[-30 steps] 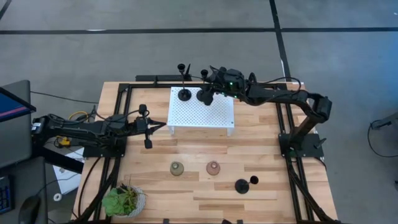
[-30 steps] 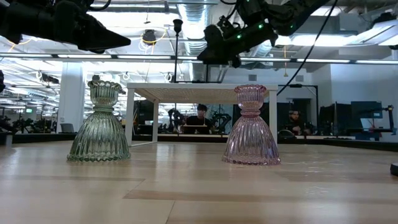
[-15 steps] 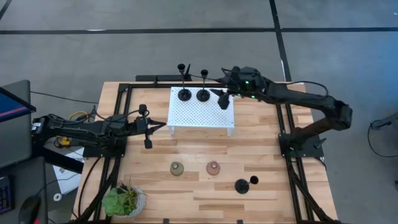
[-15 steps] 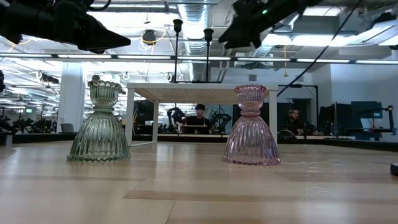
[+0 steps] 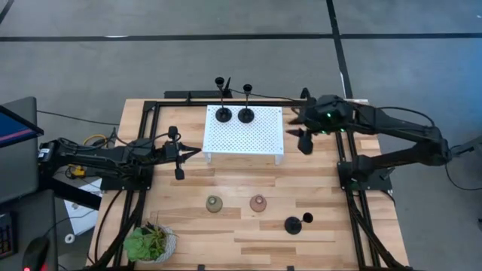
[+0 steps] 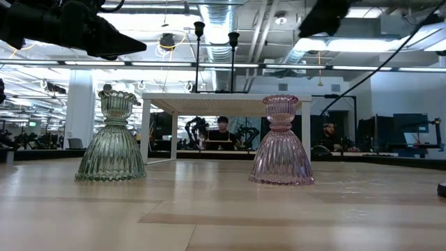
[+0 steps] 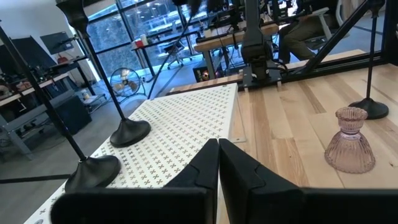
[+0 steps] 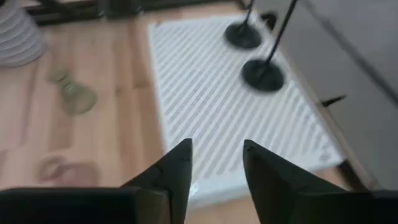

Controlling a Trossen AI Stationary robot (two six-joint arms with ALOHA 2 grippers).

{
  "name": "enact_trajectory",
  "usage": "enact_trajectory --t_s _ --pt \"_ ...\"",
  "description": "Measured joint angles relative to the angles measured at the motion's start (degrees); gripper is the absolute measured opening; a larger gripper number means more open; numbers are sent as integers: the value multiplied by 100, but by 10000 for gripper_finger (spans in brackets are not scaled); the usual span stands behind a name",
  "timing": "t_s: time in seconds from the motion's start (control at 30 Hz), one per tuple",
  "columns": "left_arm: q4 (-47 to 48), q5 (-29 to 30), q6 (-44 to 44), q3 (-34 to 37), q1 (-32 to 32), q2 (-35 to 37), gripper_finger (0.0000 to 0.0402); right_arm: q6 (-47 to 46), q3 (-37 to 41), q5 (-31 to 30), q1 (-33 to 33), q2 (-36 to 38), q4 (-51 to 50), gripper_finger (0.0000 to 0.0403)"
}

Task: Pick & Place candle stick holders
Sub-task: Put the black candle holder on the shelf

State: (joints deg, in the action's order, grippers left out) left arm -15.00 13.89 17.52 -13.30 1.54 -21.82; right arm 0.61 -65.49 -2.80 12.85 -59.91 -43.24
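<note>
Two slim black candle stick holders point(image 5: 224, 114) point(image 5: 246, 115) stand on their disc bases at the far edge of a white perforated platform point(image 5: 245, 139). A third black holder point(image 5: 292, 224) stands on the table near the front. The olive-green holder point(image 5: 215, 203) and the pink holder point(image 5: 258, 202) stand on their wide bases in front of the platform. My right gripper point(image 5: 301, 135) is open and empty, just off the platform's right edge; it also shows in its wrist view point(image 8: 217, 149). My left gripper point(image 7: 217, 149) is shut and empty, left of the platform point(image 5: 188, 153).
A leafy potted plant point(image 5: 151, 242) stands at the table's front left corner. Black frame rails point(image 5: 143, 143) run along the table's left, right and far sides. Bare wood lies between the platform and the squat holders. People sit at desks in the room behind point(image 6: 223, 132).
My right gripper has drawn away from the second black holder, which now stands alone on the platform beside the first. The gripper has gone toward the table's right edge, past the platform's right side, and slightly toward the near edge.
</note>
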Motion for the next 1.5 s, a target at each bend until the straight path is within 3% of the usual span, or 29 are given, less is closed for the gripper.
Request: enact_trajectory --t_s 0.37,0.53,0.8,1.0,1.13,1.3,1.5 --pt "0 -4 0 0 0 0 12 -1658 0 1 -1057 263 -1846 83" --pt "-2 -7 -31 0 0 0 12 -1836 0 -25 -1780 264 -2292 63" --pt "-3 -10 -192 0 0 -25 12 -2021 72 -685 -3532 439 -2084 5" --pt "-3 -9 -195 0 0 -154 12 -2227 517 -1493 -4737 687 -1331 14" --pt "-9 -7 -195 0 0 -352 12 -2997 951 -1916 -5344 828 -1283 5" --pt "-7 -54 -197 -2 0 -622 12 -4123 1504 -2289 -6032 909 -1190 4" --pt "-10 -61 -195 -2 2 -826 12 -4360 2210 -2626 -6742 893 -226 1"
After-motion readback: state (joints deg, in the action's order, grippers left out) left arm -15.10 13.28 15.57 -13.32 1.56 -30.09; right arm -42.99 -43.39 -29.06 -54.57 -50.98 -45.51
